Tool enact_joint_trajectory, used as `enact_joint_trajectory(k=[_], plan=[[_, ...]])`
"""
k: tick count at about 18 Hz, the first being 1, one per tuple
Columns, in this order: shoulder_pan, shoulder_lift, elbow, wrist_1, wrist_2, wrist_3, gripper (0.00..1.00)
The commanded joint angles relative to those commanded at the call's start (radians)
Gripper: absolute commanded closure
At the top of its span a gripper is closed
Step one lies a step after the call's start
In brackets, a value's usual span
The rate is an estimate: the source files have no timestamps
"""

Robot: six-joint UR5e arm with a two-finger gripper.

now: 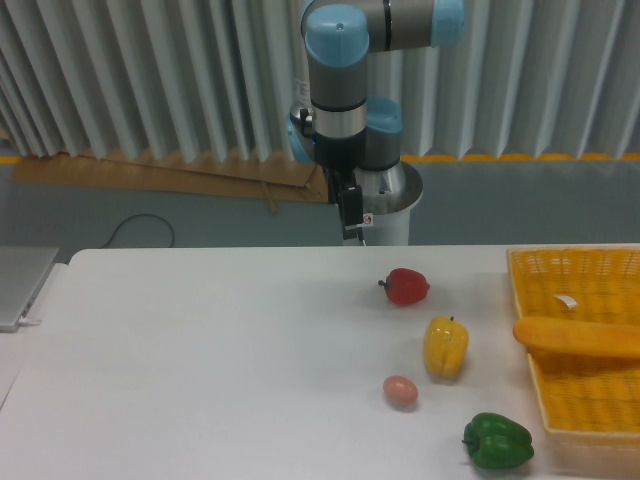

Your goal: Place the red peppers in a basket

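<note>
The red pepper (406,286) is small, glossy and round, and lies on the white table right of centre. The yellow-orange mesh basket (585,283) stands at the table's right edge, partly cut off by the frame. My gripper (351,230) hangs dark and narrow under the wrist above the table's back edge. It is up and to the left of the red pepper and well apart from it. I see it edge-on, so the gap between its fingers does not show. Nothing visible is held in it.
A yellow pepper (445,347), a pinkish egg (400,391) and a green pepper (497,441) lie in front of the red one. A long orange object (580,338) lies across the basket. A grey flat device (20,285) sits at the left table edge.
</note>
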Motion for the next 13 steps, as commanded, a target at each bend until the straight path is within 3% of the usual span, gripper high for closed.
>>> enact_joint_trajectory(k=[10,13], plan=[[0.009,-0.005,0.003,0.002,0.002,0.003,0.00],[0.034,-0.009,0.008,0.029,0.001,-0.003,0.00]])
